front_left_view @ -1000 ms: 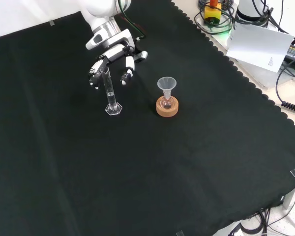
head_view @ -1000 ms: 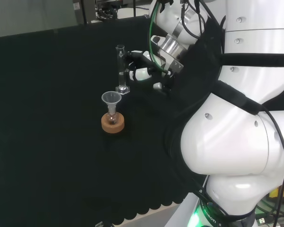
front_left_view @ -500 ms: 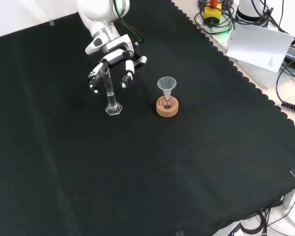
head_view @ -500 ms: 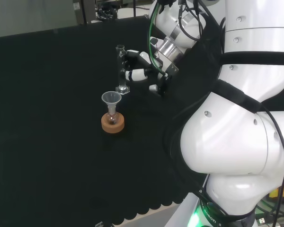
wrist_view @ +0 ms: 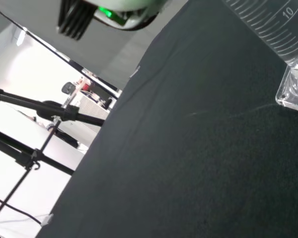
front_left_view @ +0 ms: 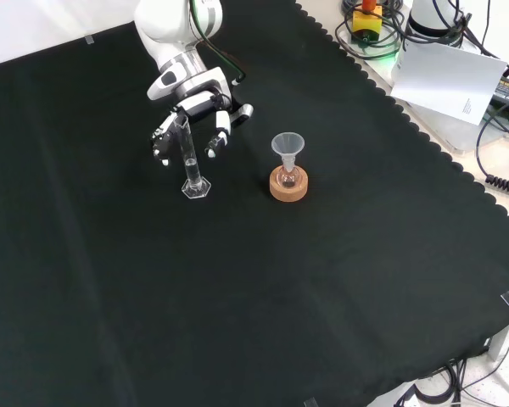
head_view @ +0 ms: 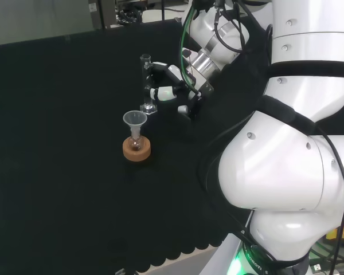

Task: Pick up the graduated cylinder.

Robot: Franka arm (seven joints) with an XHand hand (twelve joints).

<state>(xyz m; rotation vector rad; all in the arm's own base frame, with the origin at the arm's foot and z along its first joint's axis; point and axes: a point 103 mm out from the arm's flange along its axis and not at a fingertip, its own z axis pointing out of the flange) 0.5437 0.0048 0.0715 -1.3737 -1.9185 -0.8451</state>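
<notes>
Over the last second your hand [front_left_view: 192,119] has been closing in on the measuring cylinder [front_left_view: 189,156]. In the head view it has been sliding leftward toward the tube, and the fingers that were trailing to the right of it are now reaching up beside its middle. In the front view the hand has been keeping its height around the tube's upper half. The cylinder itself has not shifted: its foot is sitting on the same spot of the black cloth [front_left_view: 339,280]. That reads as the approach ending and the grasp about to begin, with no lift yet.

The fingers [head_view: 163,90] are spreading in a loose, partly bent cage, with the tube standing between them in the front view. They are not wrapping it. Whether any fingertip is already touching the glass cannot be told. You are holding nothing.

The cylinder is standing upright, just left of the hand in the head view and behind the small funnel [head_view: 135,121], which is sitting in a little flask on a cork ring [head_view: 136,150], near but apart. The wrist view is showing the cylinder's clear foot [wrist_view: 294,91] flat on the cloth.
</notes>
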